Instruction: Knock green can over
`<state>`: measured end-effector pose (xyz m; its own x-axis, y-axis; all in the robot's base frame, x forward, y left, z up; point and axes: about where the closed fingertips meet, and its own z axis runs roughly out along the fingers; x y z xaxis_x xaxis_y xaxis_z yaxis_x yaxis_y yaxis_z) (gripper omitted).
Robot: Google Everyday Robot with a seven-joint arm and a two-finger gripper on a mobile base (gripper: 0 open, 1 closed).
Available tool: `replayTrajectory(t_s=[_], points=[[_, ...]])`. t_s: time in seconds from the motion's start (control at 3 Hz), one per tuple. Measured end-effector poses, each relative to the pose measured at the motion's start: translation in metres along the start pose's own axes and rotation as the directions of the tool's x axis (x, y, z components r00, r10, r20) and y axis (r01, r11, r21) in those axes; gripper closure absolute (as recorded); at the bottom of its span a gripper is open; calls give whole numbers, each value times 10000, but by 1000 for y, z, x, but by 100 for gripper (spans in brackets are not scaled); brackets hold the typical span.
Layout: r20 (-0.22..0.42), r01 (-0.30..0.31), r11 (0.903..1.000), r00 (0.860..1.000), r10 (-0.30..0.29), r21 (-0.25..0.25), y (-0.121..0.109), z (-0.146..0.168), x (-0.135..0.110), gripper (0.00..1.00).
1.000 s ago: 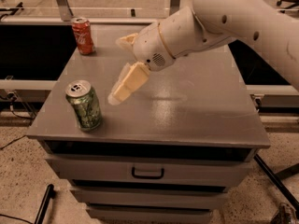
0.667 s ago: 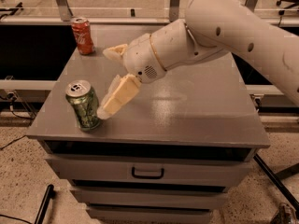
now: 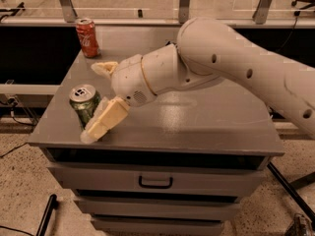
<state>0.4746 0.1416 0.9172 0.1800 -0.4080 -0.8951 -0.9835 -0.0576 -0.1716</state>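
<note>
The green can [image 3: 82, 98] stands upright near the front left corner of the grey cabinet top [image 3: 206, 117]. Its silver top with a pull tab faces up. My gripper [image 3: 90, 102] is open, with its cream fingers spread on either side of the can. The near finger [image 3: 106, 119] lies against the can's right front side and hides part of its body. The far finger [image 3: 105, 67] is behind the can, apart from it. The white arm reaches in from the right.
A red cola can [image 3: 87, 37] stands upright at the back left corner of the top. The cabinet has drawers below with a dark handle [image 3: 155, 182]. Metal posts [image 3: 65, 2] and a rail run behind. The left and front edges are close to the green can.
The arm has swung left and forward. The gripper has gone from the middle of the top to the green can, and the near finger now reaches the can's side. The can still stands.
</note>
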Motion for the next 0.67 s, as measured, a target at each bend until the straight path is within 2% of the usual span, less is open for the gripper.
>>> replayTrajectory(t_s=[0.33, 0.67], points=[[101, -211, 9977, 9997, 205, 639, -16, 8, 2, 0], [117, -591, 9958, 9982, 585, 692, -20, 11, 12, 0]])
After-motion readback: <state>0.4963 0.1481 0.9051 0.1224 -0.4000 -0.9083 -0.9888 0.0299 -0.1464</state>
